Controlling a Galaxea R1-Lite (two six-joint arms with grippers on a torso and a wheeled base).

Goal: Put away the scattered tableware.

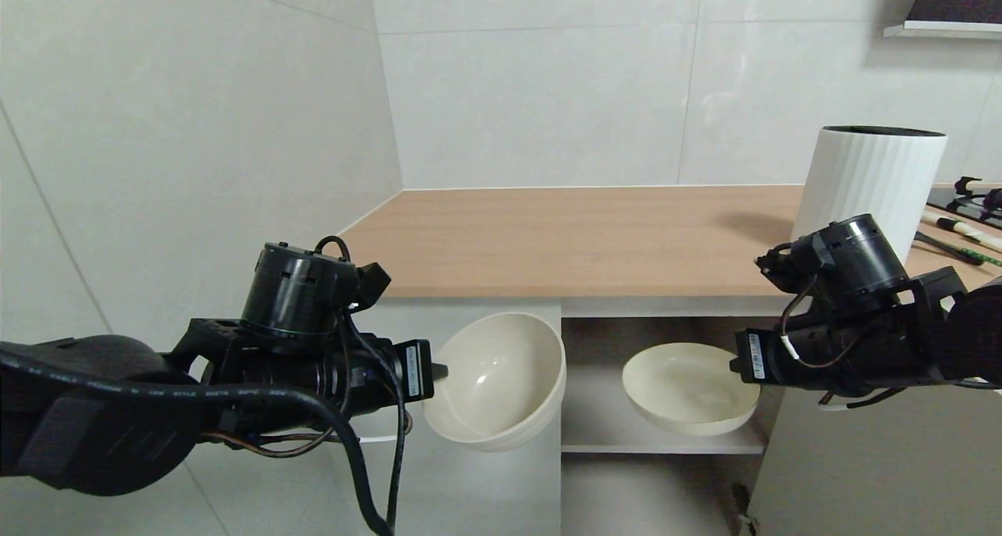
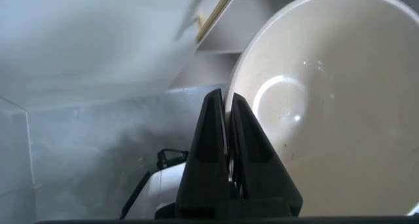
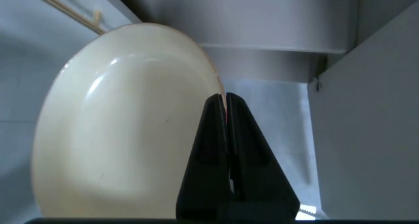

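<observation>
Left claw (image 1: 438,372) clamped on bowl (image 1: 501,379) rim; right claw (image 1: 737,364) clamped on plate (image 1: 679,383) rim; both at open shelf (image 1: 589,415); neither looks stowed yet

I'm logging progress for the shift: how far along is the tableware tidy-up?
Done: nothing looks stowed yet. In hand: the left end effector grips a bowl by its rim, the right end effector a plate, both held before the open cabinet shelf. Left: setting both down on it; utensils at the right end of the countertop may also remain.
</observation>
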